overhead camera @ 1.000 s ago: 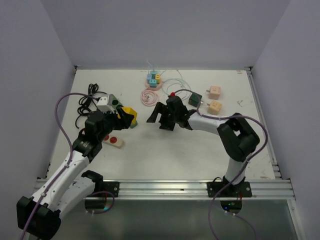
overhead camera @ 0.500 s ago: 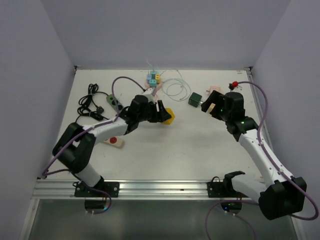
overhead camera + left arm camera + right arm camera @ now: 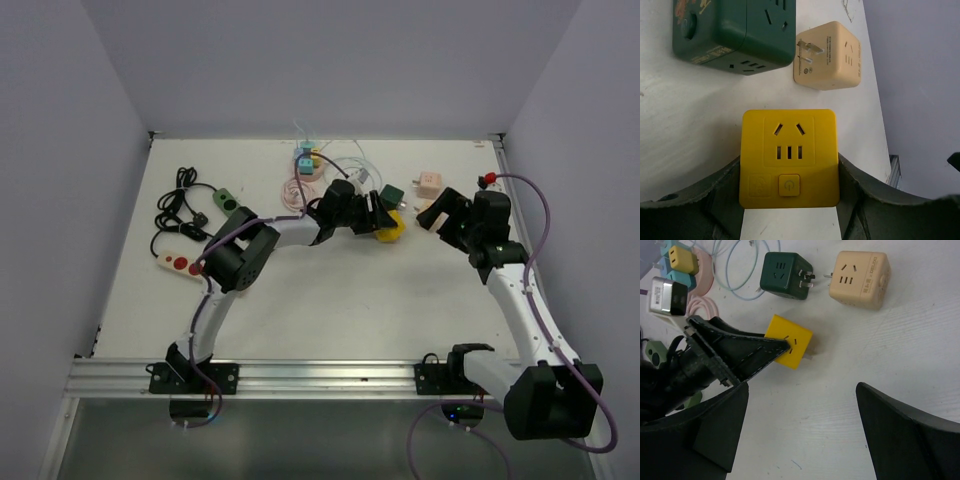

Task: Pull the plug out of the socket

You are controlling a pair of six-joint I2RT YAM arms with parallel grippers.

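— What carries everything?
— A white table [image 3: 330, 300], walled left, right and behind.

— Left part?
— Coiled black cable [image 3: 178, 205]; beside it a green switch block [image 3: 226, 200]; nearer, a white strip with red buttons [image 3: 178, 264].

— Back centre?
— A cluster of blue and yellow cubes [image 3: 308, 157], a pink coiled cable [image 3: 293, 193], and pale cable loops [image 3: 735, 270].

— Right part?
— Dark green cube [image 3: 785, 274] and, beside it, a beige cube [image 3: 430, 182], prongs showing. Just nearer lies the yellow socket cube [image 3: 788, 150]; whether it touches the surface cannot be told.

Left tool [image 3: 379, 221] grips yellow socket cube [image 3: 392, 232]; right tool [image 3: 441, 214] spread wide near beige cube [image 3: 428, 181].
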